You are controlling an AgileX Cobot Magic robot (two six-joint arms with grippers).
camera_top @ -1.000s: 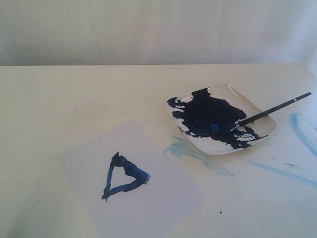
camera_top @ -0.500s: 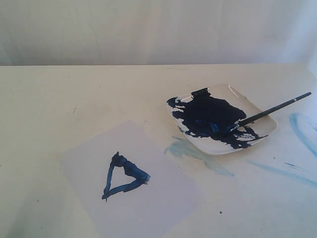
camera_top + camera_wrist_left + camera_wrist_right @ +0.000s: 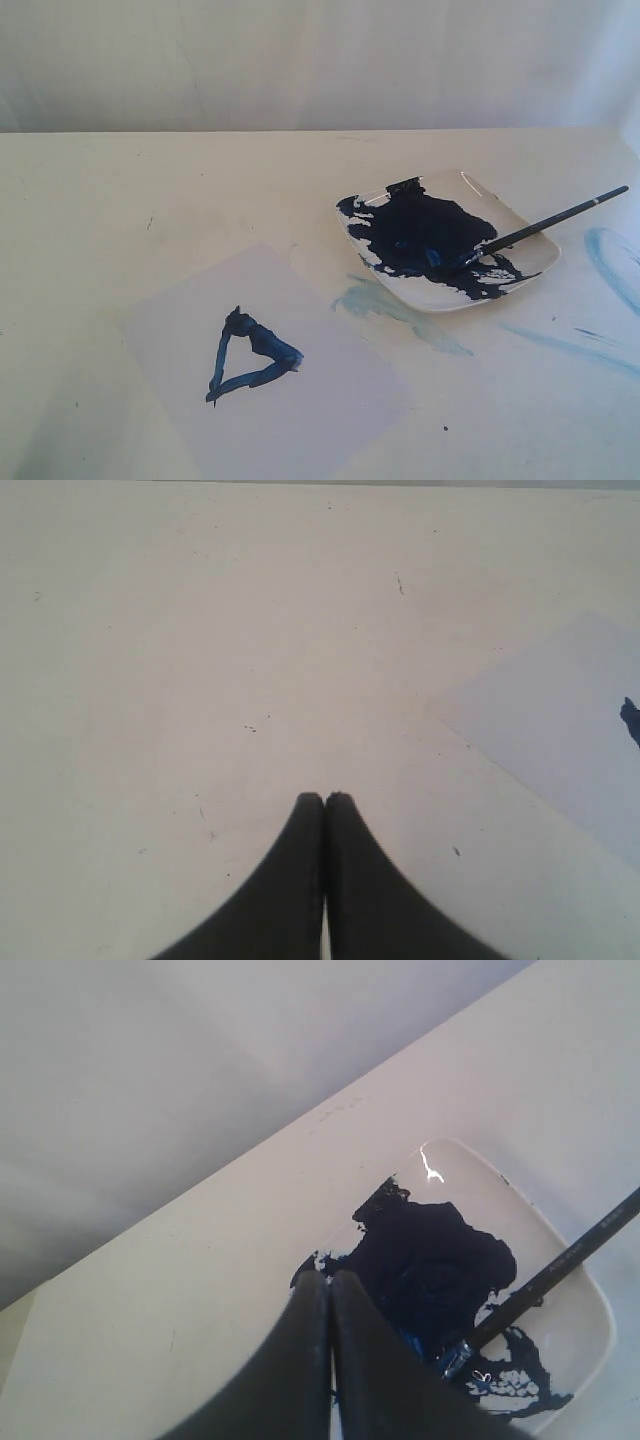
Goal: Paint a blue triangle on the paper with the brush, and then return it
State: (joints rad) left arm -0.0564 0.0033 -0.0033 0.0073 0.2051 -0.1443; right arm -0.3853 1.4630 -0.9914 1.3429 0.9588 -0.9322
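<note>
Exterior view: the paper [image 3: 335, 395] lay flat on the table [image 3: 150, 180], toward the near left, turned at an angle to the table edge. The blue triangle [image 3: 266, 344] sat near the middle of the paper, a thick, uneven outline. The plate [image 3: 530, 258] was off to the right, apart from the paper, and most of it was covered by a dark-blue paint blotch [image 3: 420, 235]. The brush [image 3: 548, 220] rested on the plate, tip down in the paint, handle sticking out over the right rim. Pale blue smears [image 3: 385, 305] marked the table between the plate and the paper.

Left wrist view: the left gripper [image 3: 324, 798] hung over bare table, jaws pressed together, nothing between them. A corner of the paper showed to one side. The dark speck at the frame edge was probably part of the triangle; too little of it was in frame to be sure.

Right wrist view: the right gripper [image 3: 325, 1276] hovered over the plate's edge, jaws shut tight and empty. The brush lay across the plate beside it, apart from the fingers, with its silver band at the edge of the paint.
</note>
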